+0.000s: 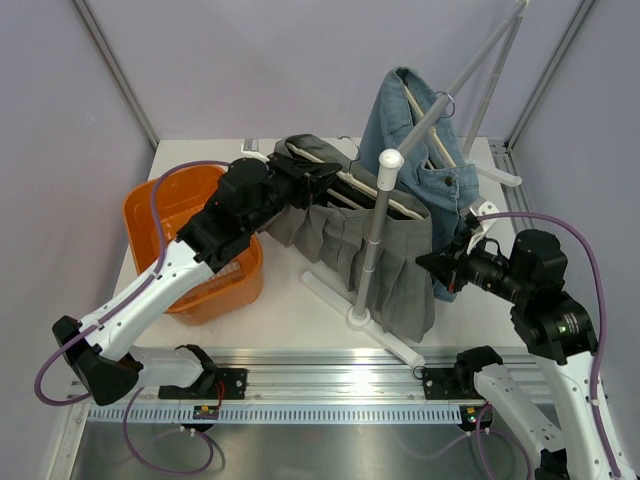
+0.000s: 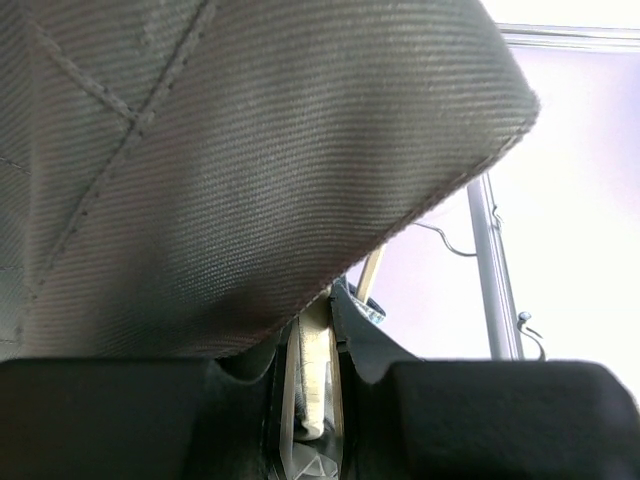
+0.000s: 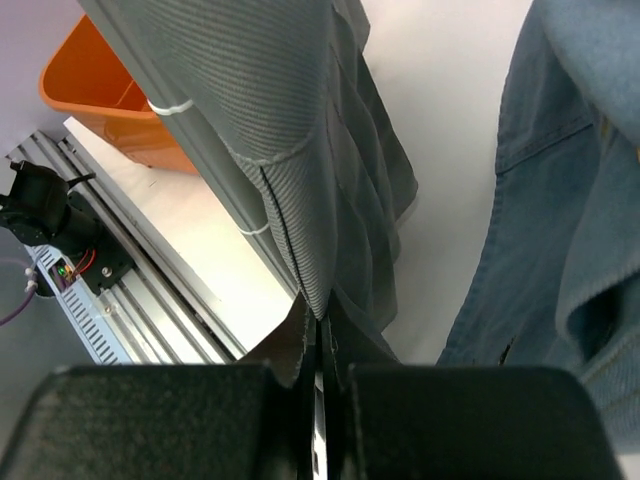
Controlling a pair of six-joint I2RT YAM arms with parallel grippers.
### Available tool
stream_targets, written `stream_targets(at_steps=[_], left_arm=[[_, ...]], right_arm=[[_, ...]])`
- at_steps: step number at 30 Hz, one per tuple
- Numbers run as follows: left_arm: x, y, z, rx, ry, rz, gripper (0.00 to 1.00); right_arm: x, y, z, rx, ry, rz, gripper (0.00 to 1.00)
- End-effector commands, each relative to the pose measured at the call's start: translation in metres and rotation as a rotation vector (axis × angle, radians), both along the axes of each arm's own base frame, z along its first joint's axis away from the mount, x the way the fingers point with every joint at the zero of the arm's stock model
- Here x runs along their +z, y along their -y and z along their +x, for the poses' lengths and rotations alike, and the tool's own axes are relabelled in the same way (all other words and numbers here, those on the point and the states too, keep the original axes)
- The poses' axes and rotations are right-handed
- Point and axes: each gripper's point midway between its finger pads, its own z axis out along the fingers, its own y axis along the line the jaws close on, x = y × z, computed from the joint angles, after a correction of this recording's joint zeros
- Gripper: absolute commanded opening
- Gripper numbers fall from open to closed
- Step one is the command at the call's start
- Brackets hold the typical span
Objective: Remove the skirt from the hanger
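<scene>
1. Right hand (image 3: 321, 372). Its fingers (image 3: 160, 420) were pressed together, pinching a side edge of the skirt (image 1: 375, 255). In the wrist view the grey cloth ran straight down into the seam between them.

2. Counter (image 1: 300, 312). White, lying below both hands and carrying the rack's foot.

3. Basket (image 1: 150, 215). Orange plastic, well to the left of the right hand. It sat beneath the left forearm and short of the left hand.

4. Rack pole (image 1: 375, 250). White, knob-topped and upright, standing left of the right hand. It crossed in front of the skirt.

5. Skirt. Grey and pleated, still hung from the hanger (image 1: 400, 203). It stretched between the two hands, its hem reaching down near the counter. Its upper left end was bunched at the left hand.

6. Left hand (image 2: 310, 390). It was nearly closed at the skirt's upper left end. A narrow gap between its fingers (image 2: 110, 420) was filled by a cream piece, apparently the hanger's end. A fold of dark cloth lay just beside that piece, and the skirt's cloth stood beside the hand, filling most of its wrist view.

7. Hanger. A cream bar running from the left hand toward the right hand, with the skirt's waist along it.

8. Denim garment (image 1: 415, 120). Blue, draped on the rack beyond the right hand. Its lower part hung just beside that hand, on the side away from the skirt.
</scene>
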Motion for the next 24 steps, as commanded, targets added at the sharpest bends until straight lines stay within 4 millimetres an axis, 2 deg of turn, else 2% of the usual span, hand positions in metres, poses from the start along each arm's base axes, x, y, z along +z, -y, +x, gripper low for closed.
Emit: stream_targets(at_steps=[1, 7, 12, 14, 19, 23, 24], left_arm=[[0.063, -0.014, -0.004, 0.014, 0.139, -0.139, 0.0], [0.058, -0.021, 0.005, 0.021, 0.126, -0.171, 0.0], [0.059, -0.027, 0.008, 0.027, 0.127, -0.185, 0.0], [0.058, -0.029, 0.007, 0.026, 0.128, -0.186, 0.0], [0.054, -0.037, 0.006, 0.029, 0.121, -0.206, 0.0], [0.055, -0.042, 0.008, 0.017, 0.111, -0.234, 0.0], [0.06, -0.044, 0.009, 0.02, 0.12, -0.259, 0.0]], right_arm=[[0.011, 0.006, -0.001, -0.061, 0.04, 0.035, 0.0], [0.027, 0.02, -0.025, -0.116, 0.114, 0.068, 0.0], [0.022, 0.031, -0.042, -0.146, 0.125, 0.057, 0.0], [0.026, 0.035, -0.047, -0.165, 0.148, 0.059, 0.0], [0.035, 0.041, -0.05, -0.19, 0.145, 0.052, 0.0], [0.03, 0.043, -0.045, -0.198, 0.117, 0.014, 0.0], [0.029, 0.043, -0.046, -0.197, 0.118, 0.007, 0.0]])
